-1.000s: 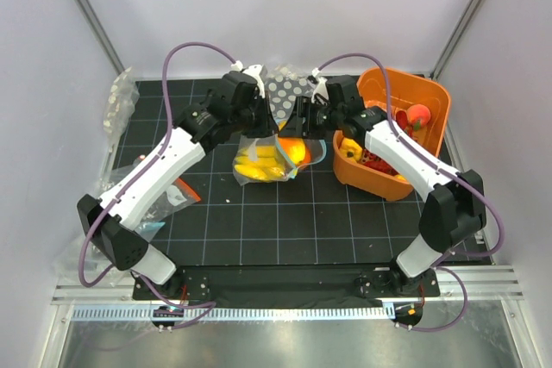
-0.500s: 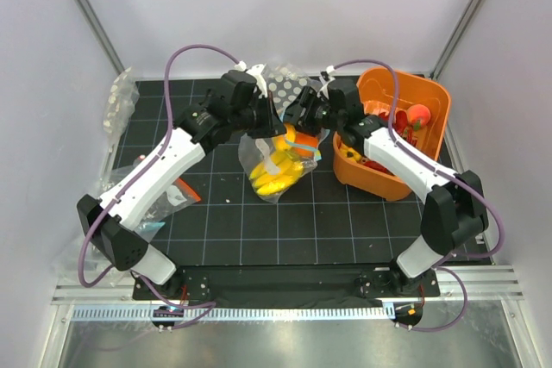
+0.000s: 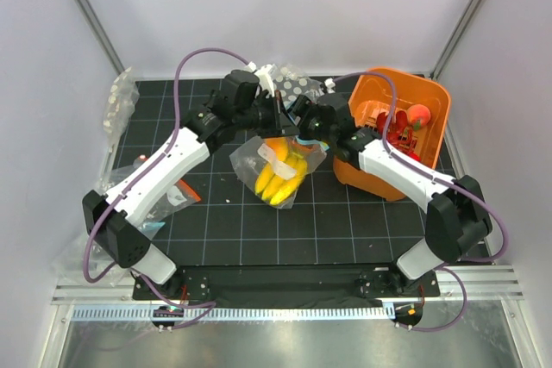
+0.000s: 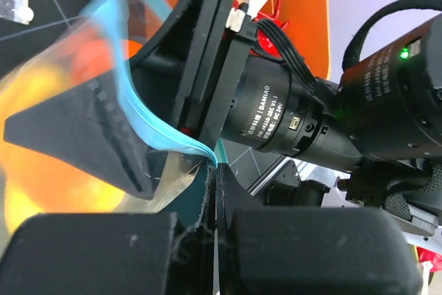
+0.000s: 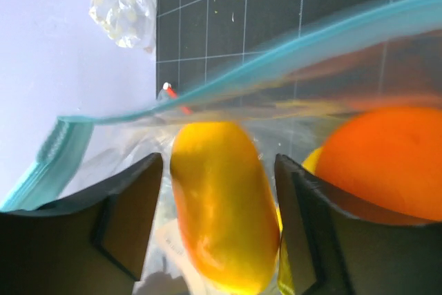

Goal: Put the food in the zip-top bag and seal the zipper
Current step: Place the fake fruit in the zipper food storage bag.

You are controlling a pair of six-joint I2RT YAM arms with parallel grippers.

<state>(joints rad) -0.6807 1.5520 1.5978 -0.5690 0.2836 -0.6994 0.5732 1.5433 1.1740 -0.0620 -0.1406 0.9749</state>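
- A black mat with a pale grid (image 3: 345,213) covers the table, and plain pale walls (image 3: 302,6) enclose it on three sides.
- A deep orange plastic bin (image 3: 438,92) sits at the mat's back right corner. It holds red toy pieces (image 3: 398,127) and one round red-orange fruit (image 3: 419,114).
- Just left of the bin, a clear crinkly zip-top bag (image 3: 248,157) hangs above the mat between the two arms.
- Inside the bag are a yellow banana bunch (image 3: 280,177), a small round orange (image 5: 387,157) and a yellow-orange mango-like piece (image 5: 221,205).
- The left gripper (image 4: 213,170) has its fingers pressed together on the end of the bag's light-blue zipper strip (image 4: 148,126).
- The right gripper (image 5: 219,170), nearer the bin, has its fingers spread wide at the bag's mouth. The strip runs across them unpinched.
- A clear bag with white dots (image 3: 293,85) lies behind the grippers, left of the bin.
- Far left of the bin are a crumpled clear bag (image 3: 119,101) and flat bags with orange-red strips (image 3: 177,191).
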